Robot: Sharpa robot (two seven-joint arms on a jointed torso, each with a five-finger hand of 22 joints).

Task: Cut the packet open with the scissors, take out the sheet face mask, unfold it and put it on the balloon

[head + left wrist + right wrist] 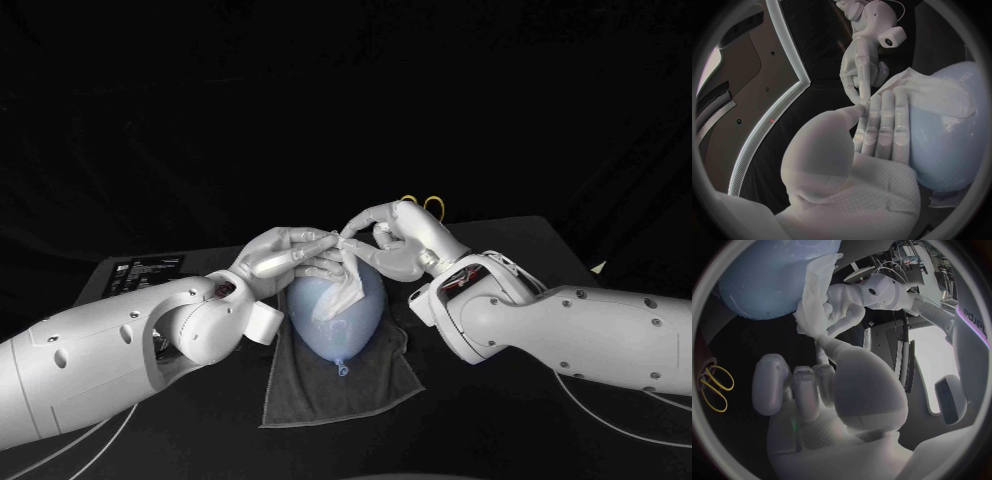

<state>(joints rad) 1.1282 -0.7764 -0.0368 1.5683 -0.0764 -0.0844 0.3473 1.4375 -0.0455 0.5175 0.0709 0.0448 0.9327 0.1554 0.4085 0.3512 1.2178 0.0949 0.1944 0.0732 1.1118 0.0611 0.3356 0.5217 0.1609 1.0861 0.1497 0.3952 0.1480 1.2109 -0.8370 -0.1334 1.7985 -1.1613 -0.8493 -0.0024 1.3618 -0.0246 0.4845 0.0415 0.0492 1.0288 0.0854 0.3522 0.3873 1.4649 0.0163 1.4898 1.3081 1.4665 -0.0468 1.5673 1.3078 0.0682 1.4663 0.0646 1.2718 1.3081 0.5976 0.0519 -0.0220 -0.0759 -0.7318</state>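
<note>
Balloon (325,322) lies on a grey towel (346,392) at the middle of the tabletop (548,245), knot toward the near edge. The left hand (289,256) and right hand (397,238) meet over the balloon's far end, and each pinches the crumpled sheet mask (340,290) draped on it. Yellow-handled scissors (426,203) lie behind the right hand, near the far edge.

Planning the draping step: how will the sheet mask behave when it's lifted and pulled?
Probably floppy: the sheet mask hangs crumpled from the left robot hand and right robot hand. Likely light, as pinches alone seem to carry it over the balloon.
</note>
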